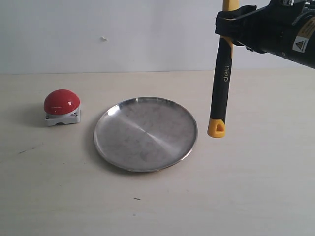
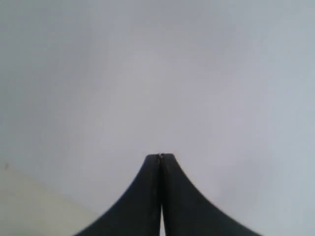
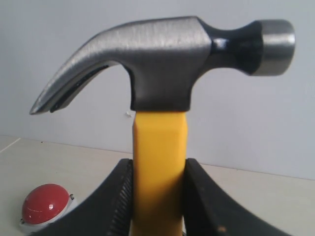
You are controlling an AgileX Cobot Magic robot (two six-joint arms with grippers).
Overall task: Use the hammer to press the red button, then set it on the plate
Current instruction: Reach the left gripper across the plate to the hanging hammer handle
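My right gripper (image 3: pixel 158 169) clamps the hammer (image 1: pixel 219 93) upright in the air beside the plate (image 1: pixel 145 133). The red button (image 1: pixel 61 103) sits at the plate's other side. My left gripper (image 2: pixel 160 157) is closed and empty. Pressing and placing are not yet done, I think.

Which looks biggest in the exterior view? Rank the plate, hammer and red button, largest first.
1. plate, the broadest.
2. hammer, though only its handle shows, head out of frame, so unsure against the plate.
3. red button, clearly smallest.
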